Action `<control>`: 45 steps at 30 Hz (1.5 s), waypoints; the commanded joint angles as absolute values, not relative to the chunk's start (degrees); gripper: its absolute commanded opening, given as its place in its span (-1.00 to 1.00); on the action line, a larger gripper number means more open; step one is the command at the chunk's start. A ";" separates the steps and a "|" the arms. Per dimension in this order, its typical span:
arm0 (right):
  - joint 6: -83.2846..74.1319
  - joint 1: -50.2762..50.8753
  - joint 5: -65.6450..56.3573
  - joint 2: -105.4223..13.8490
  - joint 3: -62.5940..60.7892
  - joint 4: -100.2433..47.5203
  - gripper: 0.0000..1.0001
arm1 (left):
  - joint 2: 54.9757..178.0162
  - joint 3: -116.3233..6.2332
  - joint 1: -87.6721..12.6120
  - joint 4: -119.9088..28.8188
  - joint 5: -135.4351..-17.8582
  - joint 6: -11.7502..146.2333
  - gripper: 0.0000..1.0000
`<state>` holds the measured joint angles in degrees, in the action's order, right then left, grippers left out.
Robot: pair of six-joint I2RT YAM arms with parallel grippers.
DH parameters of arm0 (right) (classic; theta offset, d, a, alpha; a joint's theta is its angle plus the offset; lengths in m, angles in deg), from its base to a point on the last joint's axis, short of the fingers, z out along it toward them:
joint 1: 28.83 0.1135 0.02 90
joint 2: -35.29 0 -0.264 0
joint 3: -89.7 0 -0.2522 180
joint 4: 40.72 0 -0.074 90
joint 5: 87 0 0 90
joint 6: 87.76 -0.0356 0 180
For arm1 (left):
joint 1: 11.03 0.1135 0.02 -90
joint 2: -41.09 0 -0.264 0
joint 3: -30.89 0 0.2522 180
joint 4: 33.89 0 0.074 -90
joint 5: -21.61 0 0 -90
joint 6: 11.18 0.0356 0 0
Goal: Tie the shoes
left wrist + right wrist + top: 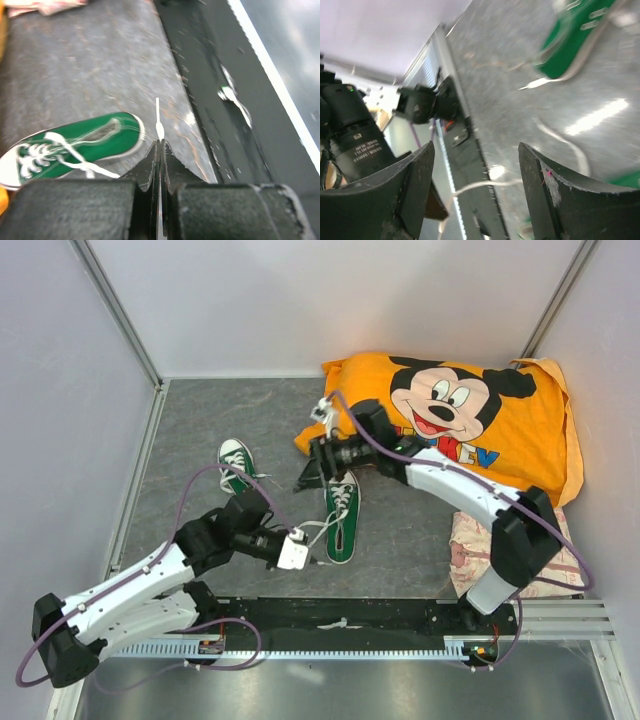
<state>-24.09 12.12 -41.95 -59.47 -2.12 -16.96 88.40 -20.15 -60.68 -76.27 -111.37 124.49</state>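
Note:
Two green sneakers lie on the grey mat: one at the left [236, 462], one in the middle [341, 516] with loose white laces. My left gripper [312, 559] is by the middle shoe's heel, shut on a white lace end [159, 125] that sticks out past its tips [160, 144]. That shoe [75, 147] lies to the left in the left wrist view. My right gripper [305, 476] hovers open at the middle shoe's toe. In the right wrist view a lace strand [485, 185] crosses the gap between its open fingers [476, 156], and a shoe [575, 40] shows blurred at top right.
An orange Mickey Mouse cloth [470, 420] fills the back right. A pink patterned cloth [470, 545] lies under the right arm. A black rail [340, 615] runs along the near edge. Walls with metal frames enclose the mat on three sides.

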 commanded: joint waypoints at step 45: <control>47.49 13.36 -24.78 -56.64 -8.51 7.67 0.15 | 151.39 -55.21 -27.55 -50.72 -93.34 67.13 -0.97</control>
